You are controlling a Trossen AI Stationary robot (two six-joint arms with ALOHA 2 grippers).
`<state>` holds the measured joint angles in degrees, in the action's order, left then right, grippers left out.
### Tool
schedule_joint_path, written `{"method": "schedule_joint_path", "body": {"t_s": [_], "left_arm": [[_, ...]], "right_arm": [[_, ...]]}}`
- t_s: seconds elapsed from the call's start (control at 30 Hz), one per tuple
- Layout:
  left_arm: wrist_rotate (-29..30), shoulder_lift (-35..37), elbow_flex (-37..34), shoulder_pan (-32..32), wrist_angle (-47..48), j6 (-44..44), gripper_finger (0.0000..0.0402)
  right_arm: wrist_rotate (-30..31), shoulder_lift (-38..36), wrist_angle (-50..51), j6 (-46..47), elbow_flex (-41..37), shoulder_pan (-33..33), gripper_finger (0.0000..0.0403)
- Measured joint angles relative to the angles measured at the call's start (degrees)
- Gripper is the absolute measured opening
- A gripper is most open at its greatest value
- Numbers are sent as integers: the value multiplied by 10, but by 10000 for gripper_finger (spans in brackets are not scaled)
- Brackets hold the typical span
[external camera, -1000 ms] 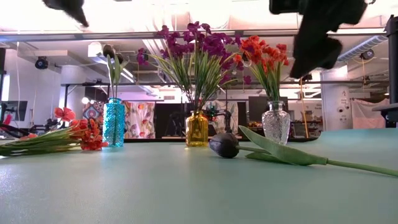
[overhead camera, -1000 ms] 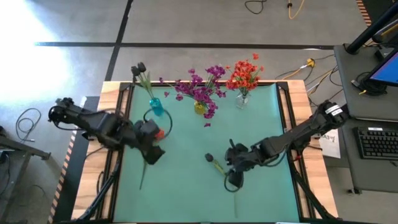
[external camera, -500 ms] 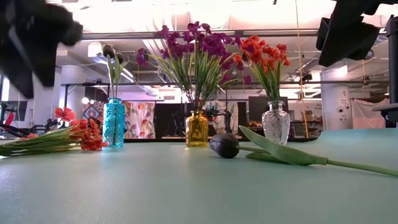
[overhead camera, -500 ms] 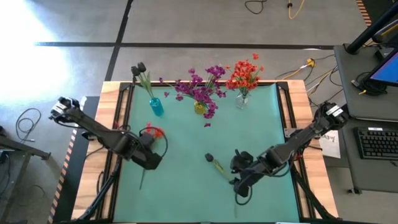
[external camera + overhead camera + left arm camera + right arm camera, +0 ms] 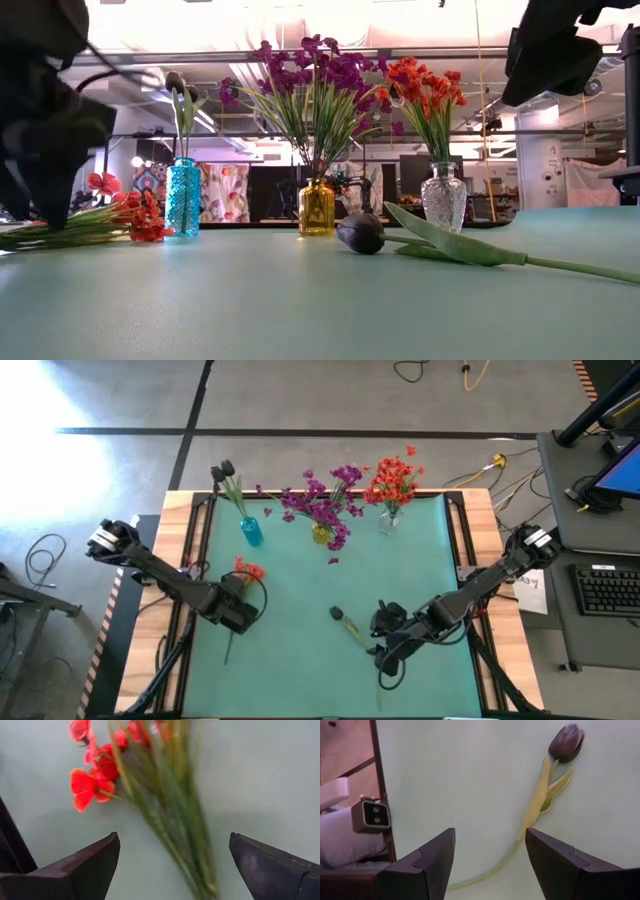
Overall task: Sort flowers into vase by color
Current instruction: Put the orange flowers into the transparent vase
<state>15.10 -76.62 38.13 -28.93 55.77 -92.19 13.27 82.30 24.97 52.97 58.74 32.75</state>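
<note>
Lying flat, orange-red flower (image 5: 240, 598), blooms toward vases (image 5: 251, 531)

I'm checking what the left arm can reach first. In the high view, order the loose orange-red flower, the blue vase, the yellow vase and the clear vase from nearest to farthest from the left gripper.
From the left gripper, open above the mat:
1. Orange-red flower, lying right beside it.
2. Blue vase, back left.
3. Yellow vase, back middle.
4. Clear vase, back right.

Bright overhead light; the orange-red flowers (image 5: 150, 780) blur in the left wrist view.
</note>
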Motion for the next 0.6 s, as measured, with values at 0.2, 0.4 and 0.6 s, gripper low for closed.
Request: {"method": "schedule_joint_path", "body": {"t_s": [0.2, 0.4, 0.6], "left_arm": [[0, -28, -38, 0, -99, -2, 329], [5, -50, -48, 0, -137, -3, 282], [15, -58, -25, 0, -123, 13, 222]], "right_arm": [[5, 0, 0, 0, 0, 0, 233], [15, 0, -4, 0, 0, 0, 233], [19, 0, -4, 0, 0, 0, 233]]}}
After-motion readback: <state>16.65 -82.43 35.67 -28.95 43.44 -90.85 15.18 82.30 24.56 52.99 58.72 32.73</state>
